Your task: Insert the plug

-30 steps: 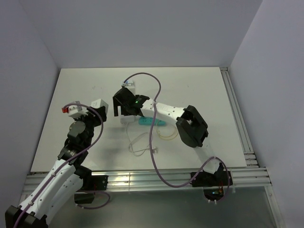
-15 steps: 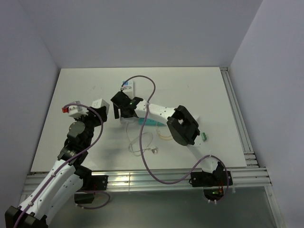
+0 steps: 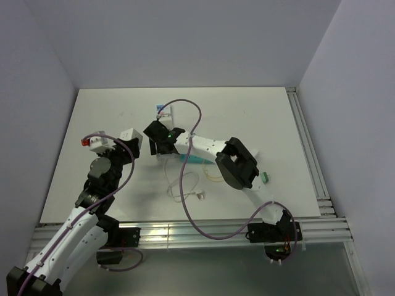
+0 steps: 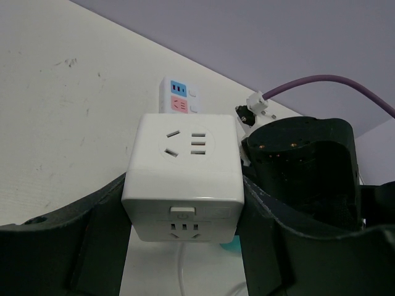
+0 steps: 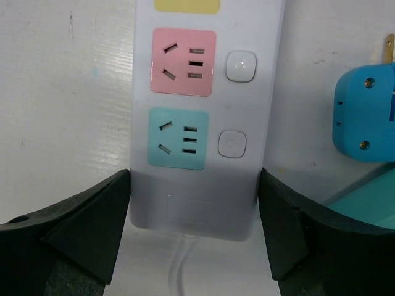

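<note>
Top external: a white cube socket [image 3: 126,134] is held above the table's [image 3: 259,111] left side; left wrist: it is clamped by the left gripper [image 4: 184,213]; right wrist: the power strip [image 5: 207,111] is straddled by the right gripper [image 5: 194,185], seemingly gripped, with the blue plug [image 5: 364,117] just beside it.

Left arm [image 3: 80,213]: we record it stretched forward from its base.
Left gripper [image 4: 182,185]: fingers clamped on the socket cube [image 4: 182,154].
Right arm [image 3: 237,168]: elbow bent, forearm reaching leftward.
Right gripper [image 5: 194,216]: pointed down, fingers partly closed, seemingly gripping the power strip.
</note>
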You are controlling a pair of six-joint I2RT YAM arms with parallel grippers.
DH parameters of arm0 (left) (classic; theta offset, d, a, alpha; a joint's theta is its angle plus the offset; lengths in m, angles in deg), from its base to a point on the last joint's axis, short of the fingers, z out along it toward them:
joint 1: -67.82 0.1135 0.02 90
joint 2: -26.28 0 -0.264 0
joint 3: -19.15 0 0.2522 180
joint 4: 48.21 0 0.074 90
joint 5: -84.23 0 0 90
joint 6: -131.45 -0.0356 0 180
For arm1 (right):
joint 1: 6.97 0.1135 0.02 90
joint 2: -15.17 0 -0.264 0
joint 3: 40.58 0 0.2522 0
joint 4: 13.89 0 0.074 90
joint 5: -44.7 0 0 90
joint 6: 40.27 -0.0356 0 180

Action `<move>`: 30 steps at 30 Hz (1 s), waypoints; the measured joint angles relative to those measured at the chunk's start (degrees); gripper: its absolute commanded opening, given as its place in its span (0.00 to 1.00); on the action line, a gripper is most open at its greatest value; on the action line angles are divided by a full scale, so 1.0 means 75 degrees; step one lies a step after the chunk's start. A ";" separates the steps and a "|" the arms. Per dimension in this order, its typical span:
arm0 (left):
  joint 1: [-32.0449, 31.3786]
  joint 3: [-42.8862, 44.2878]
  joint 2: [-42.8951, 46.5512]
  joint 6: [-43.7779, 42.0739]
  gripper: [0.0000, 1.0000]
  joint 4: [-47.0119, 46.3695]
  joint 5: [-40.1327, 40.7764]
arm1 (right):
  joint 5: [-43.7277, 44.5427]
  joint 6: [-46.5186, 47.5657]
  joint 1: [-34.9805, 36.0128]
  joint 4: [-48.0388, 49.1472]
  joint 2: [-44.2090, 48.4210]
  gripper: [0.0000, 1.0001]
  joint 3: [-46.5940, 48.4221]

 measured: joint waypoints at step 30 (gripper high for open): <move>0.0082 0.5829 -0.4112 -0.1550 0.13 0.3605 -0.3340 | -0.1708 0.2853 0.1358 0.3477 0.6003 0.68 -0.8571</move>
